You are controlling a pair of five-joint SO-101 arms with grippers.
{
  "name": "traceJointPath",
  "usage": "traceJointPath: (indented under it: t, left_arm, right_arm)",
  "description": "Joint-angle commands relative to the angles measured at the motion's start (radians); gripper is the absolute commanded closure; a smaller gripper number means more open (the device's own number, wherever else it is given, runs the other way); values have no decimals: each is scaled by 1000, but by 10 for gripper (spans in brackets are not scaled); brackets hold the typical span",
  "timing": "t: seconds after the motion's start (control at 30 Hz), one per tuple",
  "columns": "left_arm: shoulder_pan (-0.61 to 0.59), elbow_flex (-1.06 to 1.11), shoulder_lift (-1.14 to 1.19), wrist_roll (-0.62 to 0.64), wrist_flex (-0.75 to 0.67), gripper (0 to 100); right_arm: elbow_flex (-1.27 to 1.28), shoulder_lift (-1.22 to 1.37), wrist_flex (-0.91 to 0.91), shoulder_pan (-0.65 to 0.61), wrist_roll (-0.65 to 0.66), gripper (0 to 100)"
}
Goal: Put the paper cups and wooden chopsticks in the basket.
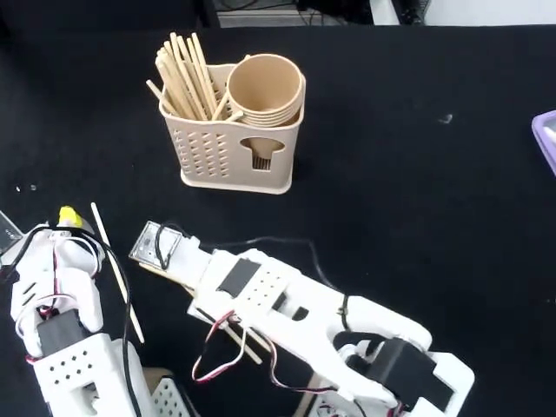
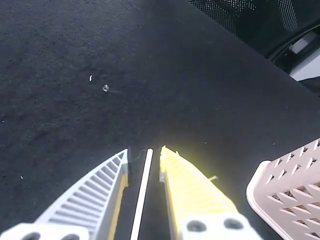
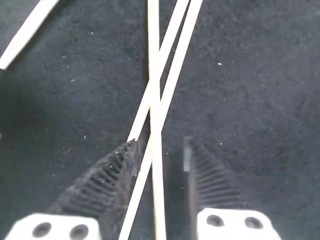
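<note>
Black and matte, the worktop (image 1: 417, 200) carries a pale perforated basket (image 1: 217, 161) as its one landmark. Inside the basket, a stack of paper cups (image 1: 265, 87) fills one compartment, and a bundle of wooden chopsticks (image 1: 182, 74) stands leaning in the compartment beside it.

On the arms' side of the basket and well apart from it, a single loose chopstick (image 1: 117, 274) lies flat on the worktop. The left tool (image 1: 69, 217), with one yellow finger, sits just beside the end of that stick nearest the basket. Its own wrist view shows the left tool (image 2: 144, 152) parted narrowly, with the stick (image 2: 142, 195) running down the gap and touching neither finger. A corner of the basket (image 2: 290, 185) shows off to one side.

The right tool (image 1: 156, 245) lies low over the worktop, also on the arms' side of the basket. Its wrist view shows the right tool (image 3: 160, 145) moderately spread over three crossed chopsticks (image 3: 155, 100) lying on the surface. Two of these pass between its dark fingers and the third ends at one fingertip (image 3: 127, 152). Nothing is pinched. A fourth stick (image 3: 25, 30) lies apart from the crossed ones.

A lilac object (image 1: 546, 139) sits at the worktop's edge, far from the basket.
</note>
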Motion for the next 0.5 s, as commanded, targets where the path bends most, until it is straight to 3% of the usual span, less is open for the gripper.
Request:
traceJointPath:
  t: [0.0, 0.2, 0.47]
  left_arm:
    - [-13, -10, -9, 9, -21, 884]
    - [-13, -12, -9, 9, -21, 884]
    - [-13, -12, -9, 9, -21, 884]
  right_arm:
    - [-15, 13, -18, -15, -8, 821]
    - [-64, 116, -48, -15, -12, 813]
    - [-131, 67, 68, -9, -6, 758]
